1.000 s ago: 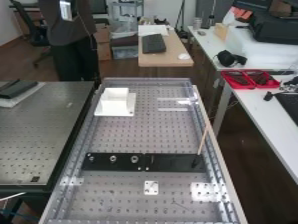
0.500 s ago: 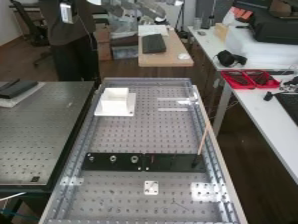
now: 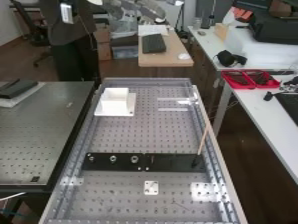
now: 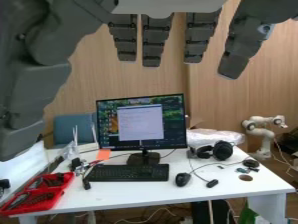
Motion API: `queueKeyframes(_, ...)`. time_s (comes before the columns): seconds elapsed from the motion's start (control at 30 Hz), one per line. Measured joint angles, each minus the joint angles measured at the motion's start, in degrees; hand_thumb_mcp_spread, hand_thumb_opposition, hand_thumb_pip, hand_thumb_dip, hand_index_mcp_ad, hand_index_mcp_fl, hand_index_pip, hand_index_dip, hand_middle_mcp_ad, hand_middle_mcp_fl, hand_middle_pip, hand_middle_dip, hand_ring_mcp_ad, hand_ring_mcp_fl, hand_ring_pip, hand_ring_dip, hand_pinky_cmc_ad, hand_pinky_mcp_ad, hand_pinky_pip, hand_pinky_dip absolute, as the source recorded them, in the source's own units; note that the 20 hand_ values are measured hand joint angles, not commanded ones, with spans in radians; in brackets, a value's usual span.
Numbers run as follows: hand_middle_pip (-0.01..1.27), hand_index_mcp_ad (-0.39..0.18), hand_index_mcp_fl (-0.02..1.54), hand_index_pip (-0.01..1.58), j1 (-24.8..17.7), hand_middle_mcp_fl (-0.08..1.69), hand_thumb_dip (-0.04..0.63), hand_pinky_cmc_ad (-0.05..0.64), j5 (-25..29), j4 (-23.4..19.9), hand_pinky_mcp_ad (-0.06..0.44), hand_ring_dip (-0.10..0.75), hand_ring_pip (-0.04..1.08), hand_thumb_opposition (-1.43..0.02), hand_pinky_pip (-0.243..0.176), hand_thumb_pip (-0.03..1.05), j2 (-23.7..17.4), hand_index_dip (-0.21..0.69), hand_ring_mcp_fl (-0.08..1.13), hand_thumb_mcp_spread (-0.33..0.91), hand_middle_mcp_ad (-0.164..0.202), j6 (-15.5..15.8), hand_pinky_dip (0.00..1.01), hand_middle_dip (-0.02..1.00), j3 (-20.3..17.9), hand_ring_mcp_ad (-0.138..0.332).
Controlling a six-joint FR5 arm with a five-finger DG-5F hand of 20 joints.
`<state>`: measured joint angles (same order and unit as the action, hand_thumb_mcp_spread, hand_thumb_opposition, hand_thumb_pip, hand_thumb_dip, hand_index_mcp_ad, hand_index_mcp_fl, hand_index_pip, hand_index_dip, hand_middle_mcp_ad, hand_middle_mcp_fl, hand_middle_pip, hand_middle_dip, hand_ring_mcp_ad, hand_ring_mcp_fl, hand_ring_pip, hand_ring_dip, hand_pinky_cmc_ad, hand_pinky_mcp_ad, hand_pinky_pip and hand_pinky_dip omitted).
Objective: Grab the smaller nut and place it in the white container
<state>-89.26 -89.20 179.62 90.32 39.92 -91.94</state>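
Note:
At the top of the high view, grey fingers of the hand (image 3: 141,9) hang in the air, far above and beyond the bench. In the wrist view the hand (image 4: 154,37) has its fingers straight and spread, with nothing between them. The smaller nut (image 3: 91,159) stands on the flat black bar (image 3: 174,162), beside the larger nut (image 3: 113,159) and the bearing (image 3: 134,159). Farther up the bench, near its far left corner, sits the white container (image 3: 116,102).
A thin stick (image 3: 203,141) rises from the bar's right end. Raised rails (image 3: 211,145) edge the bench. A dark perforated table (image 3: 40,135) stands to the left; a white desk (image 3: 266,115) with red trays (image 3: 249,79) is at the right.
The hand has come into the top of the high view from the upper left, then moved hardly at all. The parts on the bar and the container have stayed put.

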Motion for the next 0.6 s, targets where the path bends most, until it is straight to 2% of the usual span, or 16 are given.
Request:
queueKeyframes(0.33, 0.14, -0.070, 0.04, 0.09, 0.0, 0.01, 0.070, 0.398, 0.9, -0.8, 0.314, 0.124, 0.09, -0.72, -0.091, 0.38, -0.9, 0.237, 0.00, 0.26, -0.009, 1.2, 0.33, 0.29, -2.1, 0.168)
queueKeyframes(0.53, 0.14, -0.073, 0.04, 0.09, 0.5, 0.01, 0.068, 0.414, 2.3, -1.9, 0.314, 0.124, 0.09, -0.72, -0.089, 0.39, -2.2, 0.243, 0.00, 0.26, -0.012, 2.2, 0.34, 0.29, -5.2, 0.168)
queueKeyframes(0.6, 0.14, -0.072, 0.04, 0.09, 1.0, 0.01, 0.070, 0.414, 3.0, -2.7, 0.314, 0.124, 0.09, -0.74, -0.089, 0.40, -2.9, 0.246, 0.00, 0.26, -0.012, 2.7, 0.34, 0.29, -7.3, 0.168)
